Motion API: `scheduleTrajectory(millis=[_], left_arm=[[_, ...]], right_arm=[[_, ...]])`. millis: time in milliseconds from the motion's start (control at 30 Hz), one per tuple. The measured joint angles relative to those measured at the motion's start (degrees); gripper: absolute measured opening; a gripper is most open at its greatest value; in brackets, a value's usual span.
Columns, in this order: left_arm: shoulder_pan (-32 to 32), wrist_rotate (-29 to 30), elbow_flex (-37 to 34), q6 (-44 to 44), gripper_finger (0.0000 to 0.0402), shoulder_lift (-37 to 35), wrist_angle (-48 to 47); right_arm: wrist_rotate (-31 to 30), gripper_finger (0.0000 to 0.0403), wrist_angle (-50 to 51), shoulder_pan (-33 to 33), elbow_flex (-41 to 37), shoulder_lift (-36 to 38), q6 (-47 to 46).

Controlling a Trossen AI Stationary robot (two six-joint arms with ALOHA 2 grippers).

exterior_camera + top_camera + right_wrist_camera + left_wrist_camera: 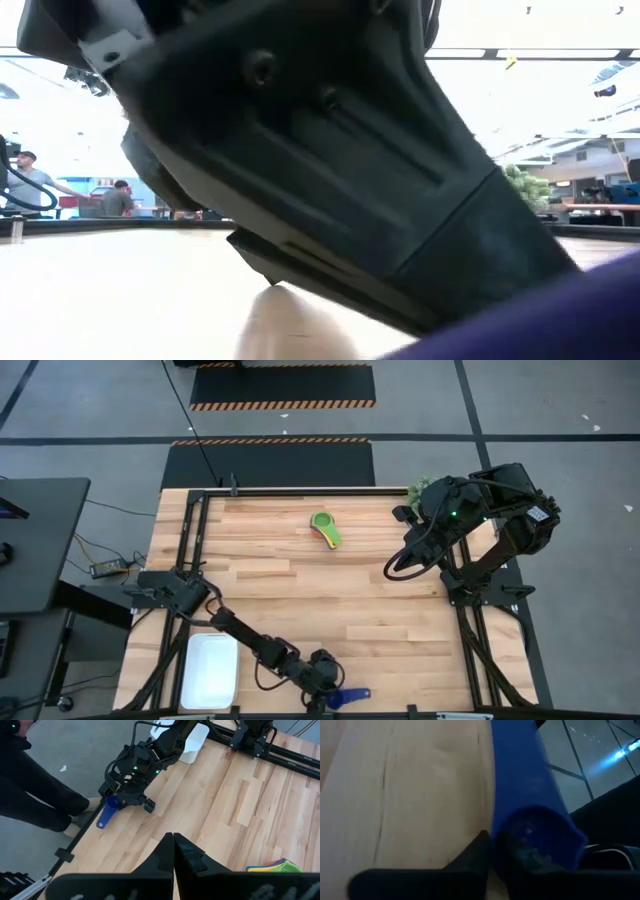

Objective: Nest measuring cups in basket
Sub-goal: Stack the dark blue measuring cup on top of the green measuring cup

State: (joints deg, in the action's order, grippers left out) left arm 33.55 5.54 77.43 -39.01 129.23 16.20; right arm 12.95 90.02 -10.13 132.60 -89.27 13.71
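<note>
High view | no legible writing | left gripper [330, 695] grips blue cup [350, 697]

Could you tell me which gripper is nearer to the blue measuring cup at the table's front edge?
The left gripper: it is right at the blue measuring cup, closing on its bowl end. The right gripper waits shut at the far side, beside the stacked cups.

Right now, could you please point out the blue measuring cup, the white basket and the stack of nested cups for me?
blue measuring cup [352, 696]: high view, on its handle.
white basket [208, 670]: high view, on its bare floor.
nested cups [326, 527]: high view, on the green top cup.
</note>
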Motion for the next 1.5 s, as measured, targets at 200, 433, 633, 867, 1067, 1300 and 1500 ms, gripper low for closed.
scheduleTrajectory(millis=[200, 433, 633, 867, 1067, 1300, 1500], left_arm=[[-1.2, -0.7, -0.1, -2.5, 0.0012, -0.7, -0.3], [-6.0, -1.5, -0.4, -5.0, 0.0009, -7.5, -13.3], [-12.0, -1.3, -0.3, -12.1, 0.0009, -16.6, -30.0], [-19.6, -1.3, -0.2, -0.6, 0.0008, -28.2, -46.5], [-30.7, -8.2, -0.2, 18.3, 0.0008, -37.1, -59.5], [-46.6, -20.3, -0.2, 44.3, 0.0008, -39.5, -65.4], [-57.0, -24.8, -0.2, 67.1, 0.0008, -39.1, -63.1]], right_arm=[[0.0, 0.0004, 0.0, 0.0, 0.0, 0.0, 0.0], [-3.4, 0.0004, 0.0, 0.0, 0.0, 0.0, 0.9], [-7.0, 0.0003, 0.0, 0.0, 0.0, 0.0, 2.1], [-12.1, 0.0002, 0.0, 0.4, 0.0, 0.0, 3.0], [-18.4, 0.0002, -0.4, 2.2, 0.0, -1.4, -6.0], [-23.4, 0.0002, -0.9, 5.5, 0.0, -3.2, -20.3], [-29.1, 0.0001, -0.7, 7.7, 0.0, -4.5, -32.1]])
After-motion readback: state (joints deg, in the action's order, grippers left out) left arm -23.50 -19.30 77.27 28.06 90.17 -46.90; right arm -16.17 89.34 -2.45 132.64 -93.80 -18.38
